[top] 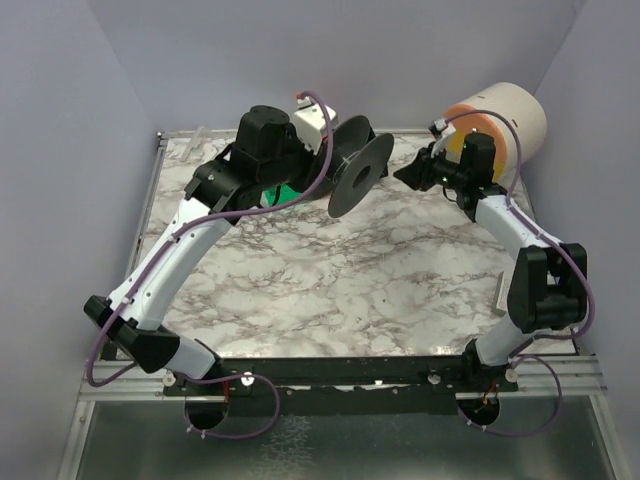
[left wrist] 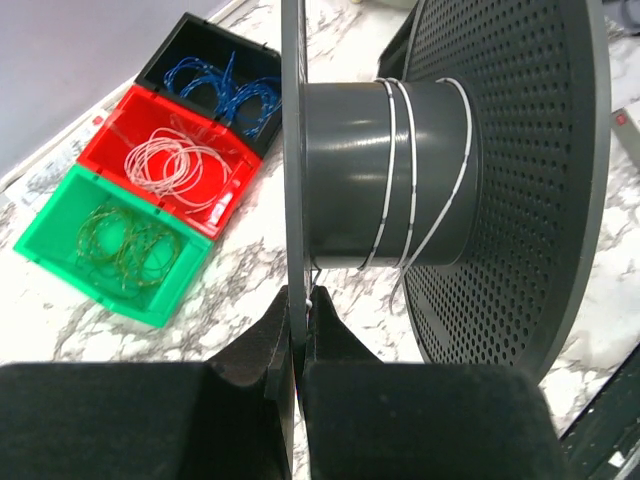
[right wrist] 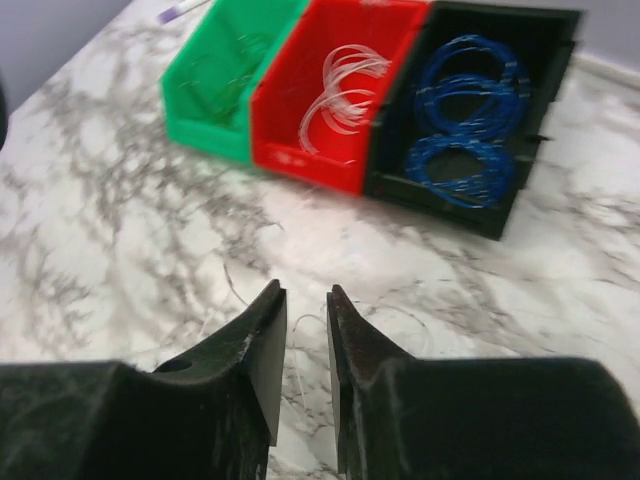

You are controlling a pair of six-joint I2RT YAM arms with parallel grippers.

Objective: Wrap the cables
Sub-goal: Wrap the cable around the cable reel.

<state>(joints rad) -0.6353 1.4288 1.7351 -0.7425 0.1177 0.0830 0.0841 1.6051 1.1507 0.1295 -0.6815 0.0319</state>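
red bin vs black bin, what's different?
Contents: red bin holds whitish cable coils; black bin holds blue coils. Position: red bin sits mid-row, next to the green bin; black bin ends the row. Shared: both open-topped, on the marble table, coils loose.

Loosely coiled and sorted by colour: blue cables [left wrist: 225, 90] in the black bin [left wrist: 200, 28], whitish cables [left wrist: 175, 160] in the red bin [left wrist: 228, 205] beside it, green cables [left wrist: 125, 240] in the green bin [left wrist: 170, 292]. One white cable [left wrist: 390, 180] wound in about three slightly slanting turns round the dark spool [left wrist: 345, 175].
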